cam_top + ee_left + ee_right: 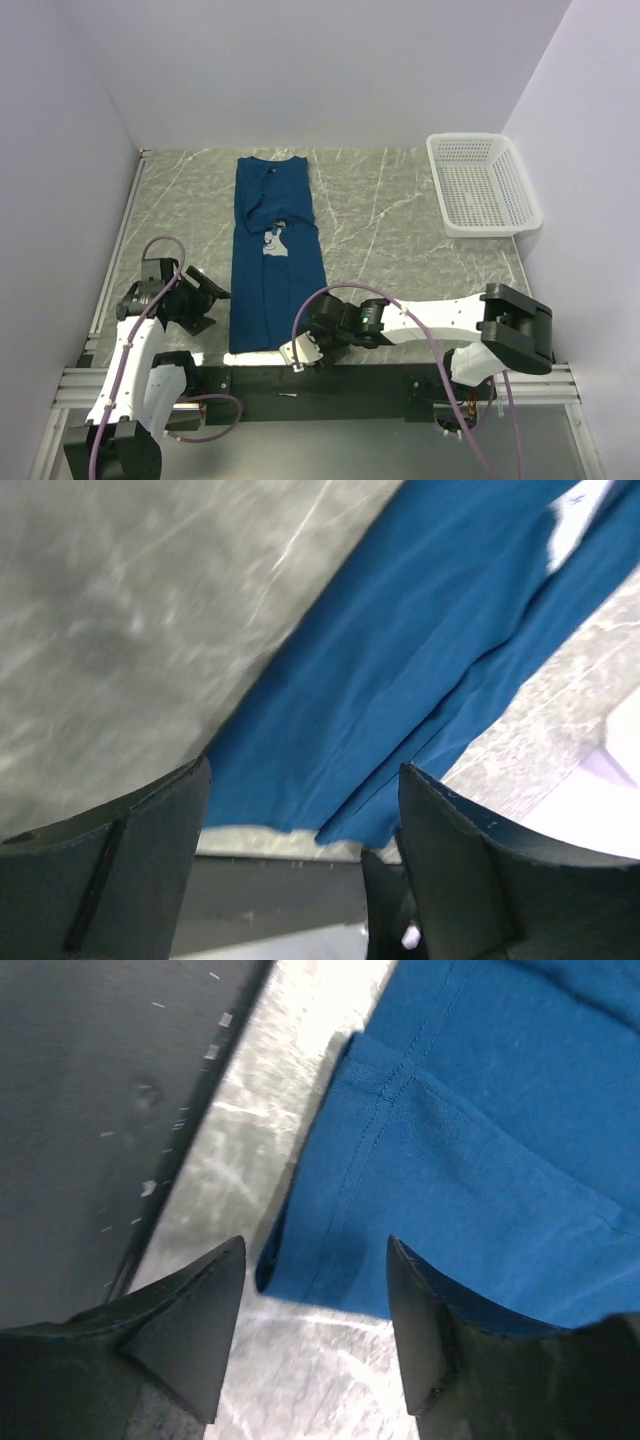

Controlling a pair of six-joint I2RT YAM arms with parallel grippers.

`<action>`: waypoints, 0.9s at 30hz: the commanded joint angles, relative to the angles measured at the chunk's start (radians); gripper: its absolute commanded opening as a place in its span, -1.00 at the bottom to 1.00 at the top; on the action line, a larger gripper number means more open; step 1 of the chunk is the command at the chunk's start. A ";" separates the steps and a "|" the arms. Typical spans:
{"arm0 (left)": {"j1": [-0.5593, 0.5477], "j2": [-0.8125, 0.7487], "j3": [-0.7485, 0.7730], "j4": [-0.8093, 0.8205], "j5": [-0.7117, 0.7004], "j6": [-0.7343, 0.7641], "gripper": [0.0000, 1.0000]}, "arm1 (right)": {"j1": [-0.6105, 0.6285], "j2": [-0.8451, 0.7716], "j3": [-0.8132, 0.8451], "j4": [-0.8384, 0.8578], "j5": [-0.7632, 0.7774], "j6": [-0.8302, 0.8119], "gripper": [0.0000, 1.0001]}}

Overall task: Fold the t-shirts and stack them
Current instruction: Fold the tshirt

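One dark blue t-shirt (272, 270) lies on the table, folded lengthwise into a long strip, collar at the far end. A small white print (272, 243) shows at its middle. My left gripper (217, 305) is open and empty just left of the shirt's near left edge. In the left wrist view the shirt (420, 650) and its hem show between the open fingers (130, 860). My right gripper (304, 351) is open and empty at the shirt's near right corner. In the right wrist view that hem corner (340, 1230) lies between the spread fingertips (420, 1330), untouched.
A white mesh basket (483, 185) stands at the far right by the wall. The grey marbled table (390, 230) is walled on three sides. A black rail (330, 380) runs along the near edge, right in front of the shirt's hem.
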 commanded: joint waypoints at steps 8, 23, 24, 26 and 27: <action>-0.127 0.086 0.065 -0.160 -0.083 -0.104 0.55 | 0.007 0.079 -0.045 0.122 0.070 0.032 0.02; -0.384 0.289 0.004 -0.067 -0.180 -0.264 0.33 | -0.058 0.059 -0.014 0.077 -0.004 0.056 -0.97; -0.388 0.304 0.001 -0.044 -0.178 -0.271 0.31 | -0.061 0.059 -0.013 0.074 -0.007 0.056 -0.98; -0.401 0.318 -0.010 -0.021 -0.166 -0.285 0.16 | -0.065 0.049 -0.010 0.073 -0.011 0.059 -0.99; -0.407 0.330 -0.009 -0.016 -0.160 -0.287 0.16 | -0.070 0.047 -0.011 0.073 -0.014 0.061 -0.99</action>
